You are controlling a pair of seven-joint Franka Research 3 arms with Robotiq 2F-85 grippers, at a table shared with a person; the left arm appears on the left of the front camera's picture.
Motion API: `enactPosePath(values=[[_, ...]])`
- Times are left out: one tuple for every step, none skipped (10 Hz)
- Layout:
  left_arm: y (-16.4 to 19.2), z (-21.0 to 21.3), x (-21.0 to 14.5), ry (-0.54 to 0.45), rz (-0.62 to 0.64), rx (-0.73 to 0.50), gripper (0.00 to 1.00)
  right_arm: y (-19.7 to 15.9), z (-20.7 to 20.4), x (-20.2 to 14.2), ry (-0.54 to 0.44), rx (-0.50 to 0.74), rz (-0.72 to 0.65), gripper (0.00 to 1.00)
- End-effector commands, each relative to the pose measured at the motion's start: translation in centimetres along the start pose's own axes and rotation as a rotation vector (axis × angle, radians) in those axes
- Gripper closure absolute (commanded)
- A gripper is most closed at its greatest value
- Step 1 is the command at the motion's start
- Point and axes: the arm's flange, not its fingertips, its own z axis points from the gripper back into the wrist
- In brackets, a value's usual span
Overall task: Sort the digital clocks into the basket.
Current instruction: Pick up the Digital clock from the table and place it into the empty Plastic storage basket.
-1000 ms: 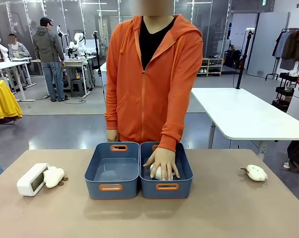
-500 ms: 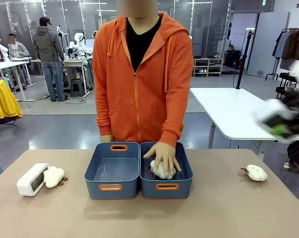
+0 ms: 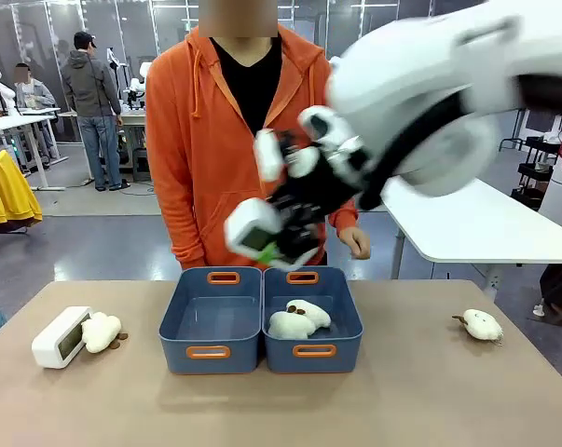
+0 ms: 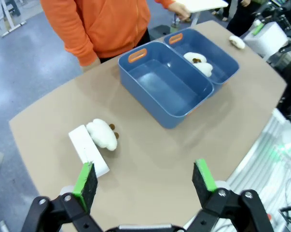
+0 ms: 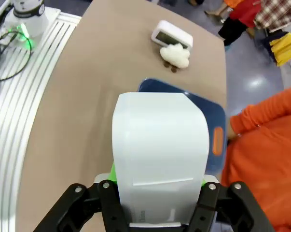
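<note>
My right gripper (image 3: 273,244) is shut on a white digital clock (image 3: 248,223) and hangs in the air above the left dark blue basket (image 3: 178,349), whose inside is bare. In the right wrist view the held clock (image 5: 159,140) sits between the fingers of that gripper (image 5: 157,193), with the basket (image 5: 217,113) below. A second clock (image 3: 59,337) stands at the table's left, touching a cream plush toy (image 3: 101,331). My left gripper (image 4: 144,179) is open, high above the table near this clock (image 4: 87,150).
The twin basket (image 3: 341,354) on the right holds two plush toys (image 3: 297,319). Another plush toy (image 3: 483,324) lies at the table's right. A person in an orange hoodie stands behind the baskets, one hand (image 3: 355,242) held above the far rim.
The person's hand has lifted out of the right basket, leaving plush toys inside. My right arm has swung in from the right with the clock to above the baskets.
</note>
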Motion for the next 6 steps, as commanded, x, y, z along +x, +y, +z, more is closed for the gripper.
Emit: enactPosePath(values=[[0.1,0.1,0.0,0.004,-0.012,-0.006,0.0,-3.8,-4.7,0.7,0.033,0.024,-0.036,0.97],[0.1,0.1,0.0,0.004,-0.012,-0.006,0.0,-3.7,-8.3,1.3,0.081,0.012,-0.011,0.97],[0.1,0.1,0.0,0.004,-0.012,-0.006,0.0,-3.9,-11.4,1.2,0.091,0.016,-0.024,0.97],[0.1,0.1,0.0,0.004,-0.012,-0.006,0.0,-4.1,-13.9,1.0,0.087,0.033,-0.076,0.97],[0.1,0.1,0.0,0.004,-0.012,-0.006,0.0,-4.2,-16.8,0.6,0.114,0.024,-0.069,0.97],[0.1,0.1,0.0,0.004,-0.012,-0.006,0.0,-4.3,-19.1,0.0,0.144,0.005,-0.068,0.97]])
